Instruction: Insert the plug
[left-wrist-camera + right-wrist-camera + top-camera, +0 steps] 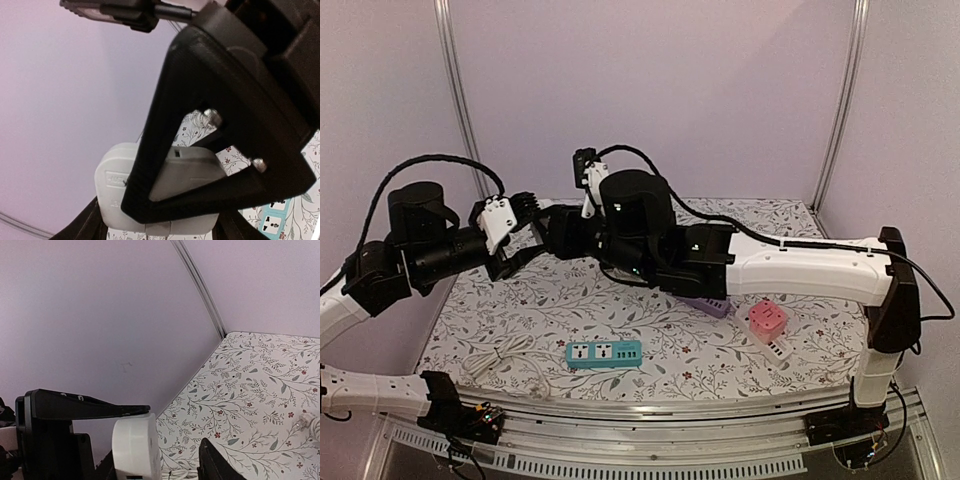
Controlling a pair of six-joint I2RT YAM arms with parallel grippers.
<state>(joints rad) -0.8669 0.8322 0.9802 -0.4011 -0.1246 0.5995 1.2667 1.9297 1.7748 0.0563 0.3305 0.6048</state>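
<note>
The white plug (112, 187) hangs in mid-air above the back left of the table, between the fingers of my left gripper (160, 227), which is shut on its two sides. My right gripper (563, 232) meets the left gripper (535, 235) there. In the right wrist view the plug (135, 445) lies against one finger of the right gripper (155, 467), with a wide gap to the other, so that gripper is open. One black right finger (200, 125) crosses in front of the plug. The teal power strip (604, 353) lies flat at the table's front centre.
The plug's white cable (500, 358) lies coiled at the front left. A pink cube socket (765, 318), a white strip (777, 351) and a purple strip (712, 306) lie at the right. Walls close off the back and both sides.
</note>
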